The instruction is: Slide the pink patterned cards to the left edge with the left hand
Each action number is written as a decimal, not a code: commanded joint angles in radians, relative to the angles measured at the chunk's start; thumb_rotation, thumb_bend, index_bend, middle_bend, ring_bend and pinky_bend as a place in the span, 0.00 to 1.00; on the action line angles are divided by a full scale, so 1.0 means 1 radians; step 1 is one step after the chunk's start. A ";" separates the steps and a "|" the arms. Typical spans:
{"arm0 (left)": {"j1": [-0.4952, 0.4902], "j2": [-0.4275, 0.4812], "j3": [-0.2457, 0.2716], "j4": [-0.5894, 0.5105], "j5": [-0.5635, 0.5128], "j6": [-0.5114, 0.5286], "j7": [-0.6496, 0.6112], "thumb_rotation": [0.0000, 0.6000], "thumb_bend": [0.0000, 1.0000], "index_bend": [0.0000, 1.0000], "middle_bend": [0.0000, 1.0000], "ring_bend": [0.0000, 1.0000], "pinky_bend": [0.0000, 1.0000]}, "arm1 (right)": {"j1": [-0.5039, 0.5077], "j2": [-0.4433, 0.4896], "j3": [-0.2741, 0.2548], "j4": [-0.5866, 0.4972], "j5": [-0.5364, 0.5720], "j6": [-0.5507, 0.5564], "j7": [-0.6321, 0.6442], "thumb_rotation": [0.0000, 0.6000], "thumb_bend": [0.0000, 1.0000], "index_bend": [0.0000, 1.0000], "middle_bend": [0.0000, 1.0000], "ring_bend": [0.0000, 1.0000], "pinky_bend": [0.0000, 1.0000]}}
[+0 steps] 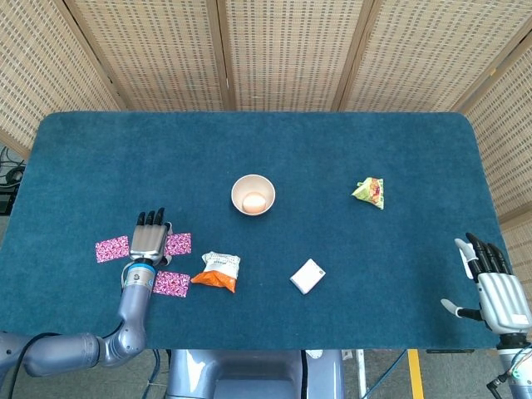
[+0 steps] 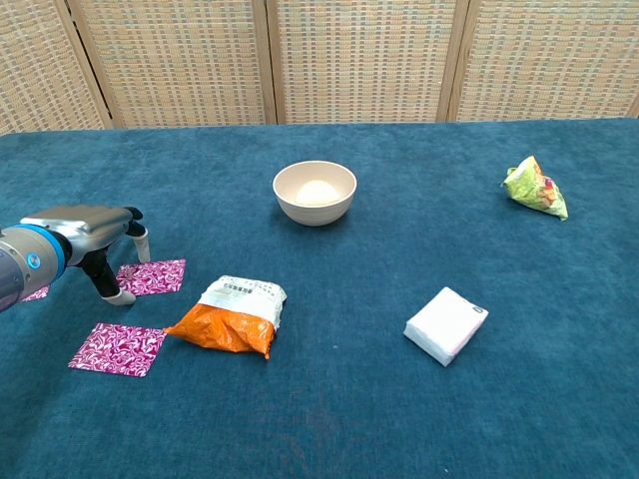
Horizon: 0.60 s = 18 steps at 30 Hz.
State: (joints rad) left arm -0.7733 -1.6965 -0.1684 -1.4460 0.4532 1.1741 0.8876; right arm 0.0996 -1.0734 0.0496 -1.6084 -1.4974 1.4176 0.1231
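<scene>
Pink-and-white swirl-patterned cards are seen lying flat on a dark teal carpeted worktop (image 1: 249, 141), all three in its front-left quarter but none yet at the left edge. The left card (image 1: 111, 248) lies nearest that edge, the middle card (image 1: 178, 243) sits just right of the left robot hand (image 1: 148, 235), and the near card (image 1: 170, 283) lies closest to the robot, beside a crumpled orange-and-white snack packet (image 1: 218, 270). The left robot hand is held palm-down between the left and middle cards with fingers spread and fingertips lowered toward the cloth; nothing is gripped. In the chest view one fingertip (image 2: 146, 254) is placed at the edge of the middle card (image 2: 152, 276), though contact cannot be confirmed. The job is judged to be at an early stage: a stretch of bare cloth is left between every card and the edge, and each card remains to be slid across.

The right robot hand (image 1: 492, 288) is shown idle at the front-right corner, fingers apart and empty, and is missed entirely by the chest view. Elsewhere a cream round bowl (image 1: 253, 194), a white flat box (image 1: 307, 276) and a green crinkled snack bag (image 1: 369, 191) are left untouched. The left card is cut off at the chest view's frame edge, and part of it is hidden by the forearm.
</scene>
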 commanded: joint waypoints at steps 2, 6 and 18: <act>0.003 -0.001 -0.001 0.005 0.000 -0.002 -0.002 1.00 0.35 0.37 0.00 0.00 0.00 | 0.000 0.000 0.000 0.000 0.000 0.000 0.001 1.00 0.05 0.00 0.00 0.00 0.00; 0.005 0.000 -0.002 0.007 0.002 -0.002 -0.003 1.00 0.35 0.39 0.00 0.00 0.00 | 0.000 0.000 0.000 0.000 0.000 0.000 0.000 1.00 0.05 0.00 0.00 0.00 0.00; 0.016 0.007 -0.004 0.004 0.019 -0.004 -0.016 1.00 0.36 0.43 0.00 0.00 0.00 | -0.001 0.002 0.000 -0.001 0.000 0.002 0.001 1.00 0.05 0.00 0.00 0.00 0.00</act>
State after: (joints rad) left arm -0.7579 -1.6907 -0.1716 -1.4409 0.4712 1.1693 0.8722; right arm 0.0985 -1.0720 0.0491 -1.6092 -1.4975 1.4192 0.1238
